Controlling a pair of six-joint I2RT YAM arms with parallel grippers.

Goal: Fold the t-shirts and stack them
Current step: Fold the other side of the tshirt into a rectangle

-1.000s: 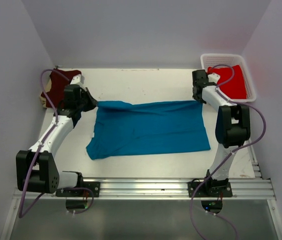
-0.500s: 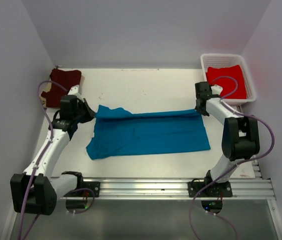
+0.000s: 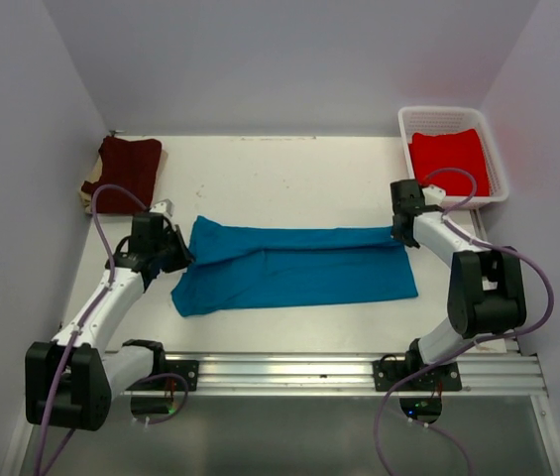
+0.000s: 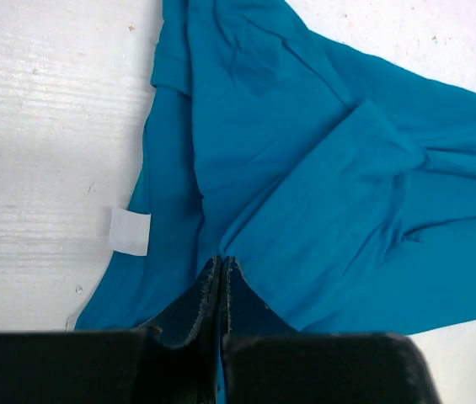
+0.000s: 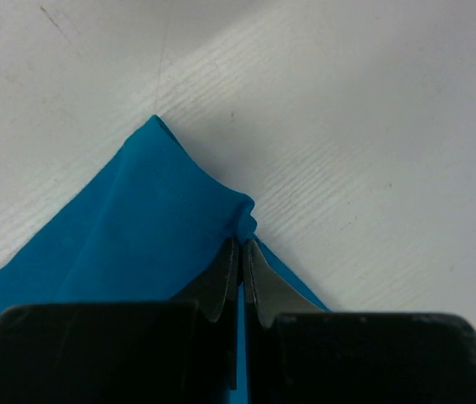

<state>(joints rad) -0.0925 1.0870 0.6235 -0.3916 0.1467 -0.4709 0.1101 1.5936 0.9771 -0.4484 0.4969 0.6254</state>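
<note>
With my white-and-black arms [image 3: 111,296] stretched low, I had my left gripper [image 4: 222,273] and right gripper [image 5: 240,252] each pinched tight on the teal-blue cloth t-shirt [image 3: 299,266].

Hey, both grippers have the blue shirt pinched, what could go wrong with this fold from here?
The right gripper pinches only a corner tip of the teal shirt, so the cloth could slip out mid-fold. Near the left gripper the cloth is bunched in overlapping layers, so the fold may land creased and uneven.
</note>
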